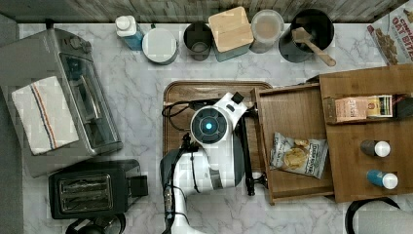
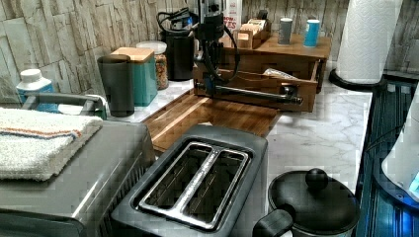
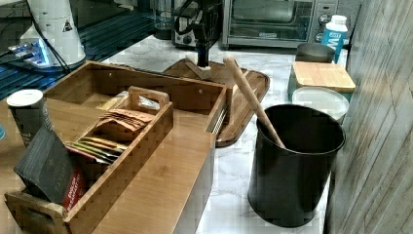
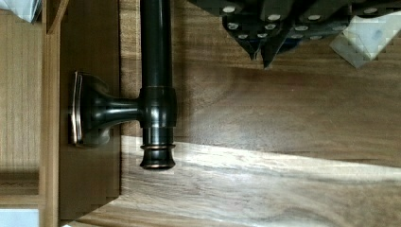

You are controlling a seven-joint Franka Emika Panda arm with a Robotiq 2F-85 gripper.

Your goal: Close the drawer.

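The drawer [image 1: 292,114] stands pulled out of the wooden cabinet toward the top view's left, with a bag of chips [image 1: 298,155] lying inside. Its long black bar handle [image 1: 246,151] runs along the front; one end and its mount fill part of the wrist view as the handle [image 4: 155,56]. My gripper [image 4: 260,53] is shut, fingertips together with nothing between them, just off the handle on the side away from the drawer front, above the dark tray. In the left view the gripper [image 2: 210,85] hangs by the handle's [image 2: 252,94] left end. The arm's wrist [image 1: 209,126] covers it from above.
A darker rounded tray [image 1: 180,92] lies under my arm, in front of the drawer. The cabinet top [image 1: 358,170] holds bottles and a tea caddy. Canisters and a black utensil pot [image 1: 307,36] line the back wall. A toaster [image 1: 92,187] and toaster oven [image 1: 63,97] stand at the top view's left.
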